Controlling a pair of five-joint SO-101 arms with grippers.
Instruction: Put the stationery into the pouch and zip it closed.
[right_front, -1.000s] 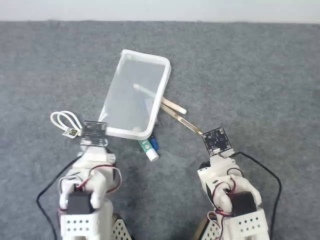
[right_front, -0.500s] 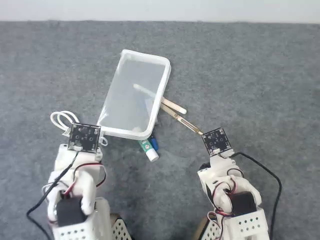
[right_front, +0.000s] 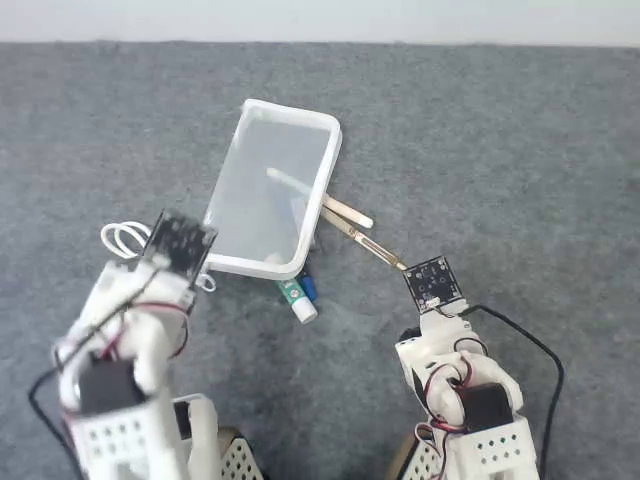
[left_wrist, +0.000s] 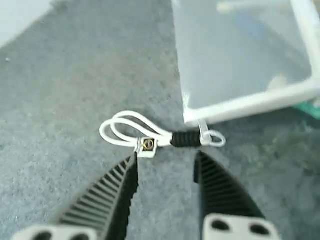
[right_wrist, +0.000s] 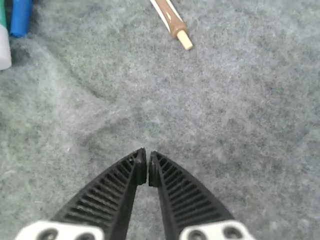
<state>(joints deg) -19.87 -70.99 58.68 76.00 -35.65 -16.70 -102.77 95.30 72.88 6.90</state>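
Note:
The translucent white pouch (right_front: 270, 195) lies open-topped on the grey felt, with a pale stick showing through it. Its zip pull, a black-wrapped white cord loop (left_wrist: 150, 137), trails from the pouch corner (left_wrist: 200, 117). My left gripper (left_wrist: 165, 160) hovers open just short of that cord, one finger on either side of it. A brown and cream pen (right_front: 365, 243), a cream stick (right_front: 348, 212), a green-white tube (right_front: 297, 298) and a blue marker (right_front: 308, 287) lie beside the pouch. My right gripper (right_wrist: 146, 164) is shut on nothing, over bare felt short of the pen's tip (right_wrist: 172, 22).
The grey felt mat (right_front: 520, 150) covers the table, with open room to the right and far side. The left arm's wrist board (right_front: 180, 240) overlaps the pouch's near corner from above. The cord loop (right_front: 122, 240) lies left of it. A black cable (right_front: 535, 345) curls beside the right arm.
The left arm has swung its base leftward and tipped its wrist forward toward the pouch corner and cord. The right arm, pouch and stationery have stayed put.

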